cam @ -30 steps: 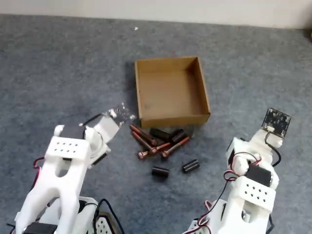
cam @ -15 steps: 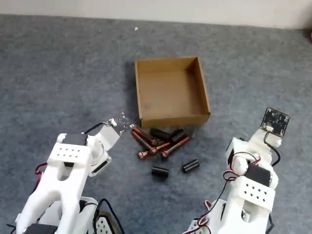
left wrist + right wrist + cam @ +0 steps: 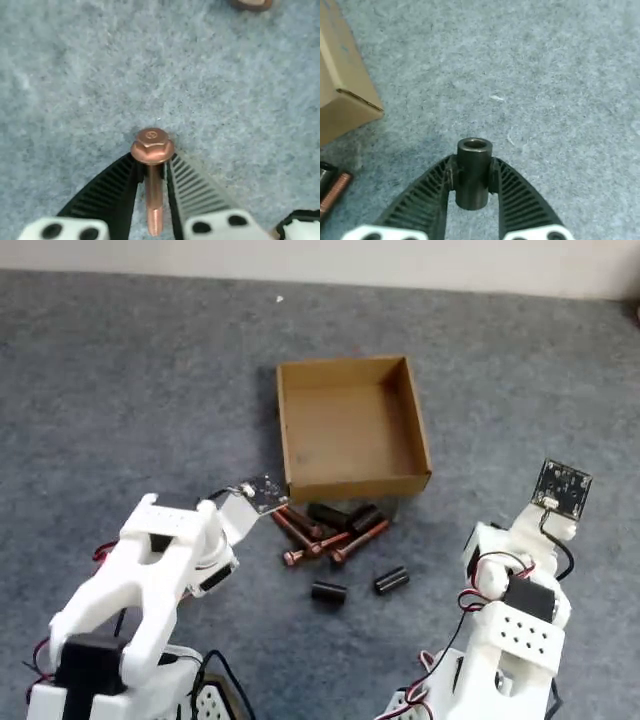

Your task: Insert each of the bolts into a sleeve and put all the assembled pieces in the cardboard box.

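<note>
Counter (image 3: 120, 370): grey, fuzzy carpet-like covering.
Left claw (image 3: 152, 160): pinched copper hex-head bolt (image 3: 153, 150).
Right claw (image 3: 472, 167): pinched black tubular sleeve (image 3: 472, 175).
Cardboard box (image 3: 350, 483): square, open-topped.

Coppery metal bolt (image 3: 152, 150), faint sheen. Dark, dull, smooth-walled sleeve (image 3: 473, 172). Matt brown cardboard box (image 3: 350, 425). Grey carpet (image 3: 130, 370), fuzzy, rough. Smooth white plastic shell on left arm (image 3: 150, 565).
</note>
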